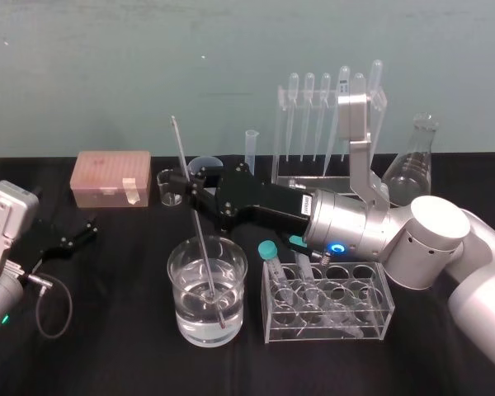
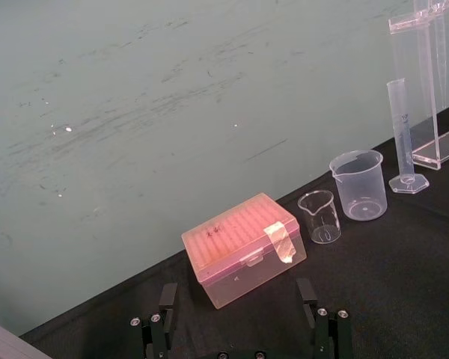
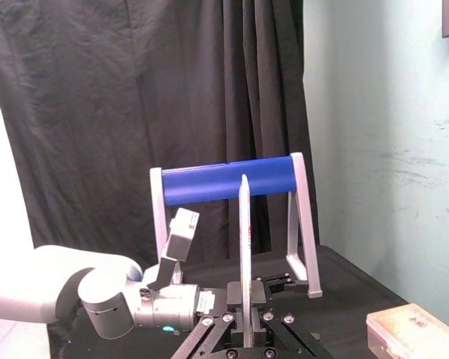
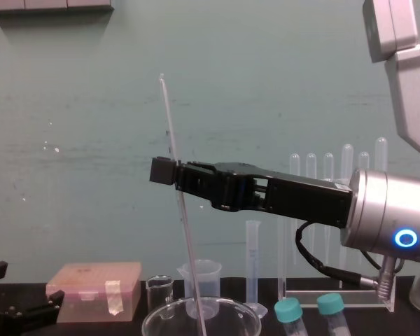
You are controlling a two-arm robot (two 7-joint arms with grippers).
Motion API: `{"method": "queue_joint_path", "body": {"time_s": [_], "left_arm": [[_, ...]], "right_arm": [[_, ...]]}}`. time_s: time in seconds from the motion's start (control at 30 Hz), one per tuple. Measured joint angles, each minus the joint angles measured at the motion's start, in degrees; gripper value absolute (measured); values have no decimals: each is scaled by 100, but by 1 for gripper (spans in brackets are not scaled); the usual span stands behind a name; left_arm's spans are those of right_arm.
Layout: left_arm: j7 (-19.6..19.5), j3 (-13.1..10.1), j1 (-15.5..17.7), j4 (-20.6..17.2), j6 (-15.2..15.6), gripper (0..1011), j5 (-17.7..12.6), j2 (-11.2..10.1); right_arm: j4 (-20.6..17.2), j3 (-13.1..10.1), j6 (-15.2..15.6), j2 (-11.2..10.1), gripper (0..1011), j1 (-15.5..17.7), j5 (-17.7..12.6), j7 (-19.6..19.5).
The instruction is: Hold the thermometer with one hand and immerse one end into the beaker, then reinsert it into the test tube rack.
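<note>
The right gripper (image 1: 190,188), black and boxy on a brushed-metal wrist, is clenched on the thermometer (image 1: 180,144), a thin clear glass rod, gripping it partway up its length. The rod stands slightly tilted, with its top leaning toward the robot's left. Its lower end is dipped into the water in the beaker (image 1: 190,318), a wide round glass vessel on the black cloth-covered table (image 1: 115,346). Behind the arm stands the rack (image 1: 309,180), a tall clear acrylic frame with bulb-topped pipettes (image 1: 308,107) hanging from its top bar. It is well apart from the thermometer. The left gripper (image 1: 76,233) is held above the cloth at the robot's far left, its black fingers spread and holding nothing, near a translucent pink plastic box (image 1: 113,177) with a taped lid.
</note>
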State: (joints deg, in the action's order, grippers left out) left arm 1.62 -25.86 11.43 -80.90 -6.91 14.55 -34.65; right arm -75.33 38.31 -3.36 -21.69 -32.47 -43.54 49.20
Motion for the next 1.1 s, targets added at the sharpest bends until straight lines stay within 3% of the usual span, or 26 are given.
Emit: {"method": "queue_joint_path", "body": {"time_s": [1.1], "left_arm": [[0, 0, 0, 0, 0, 1008, 0, 0]], "right_arm": [[58, 9, 5, 24, 56, -33, -10, 33]]}}
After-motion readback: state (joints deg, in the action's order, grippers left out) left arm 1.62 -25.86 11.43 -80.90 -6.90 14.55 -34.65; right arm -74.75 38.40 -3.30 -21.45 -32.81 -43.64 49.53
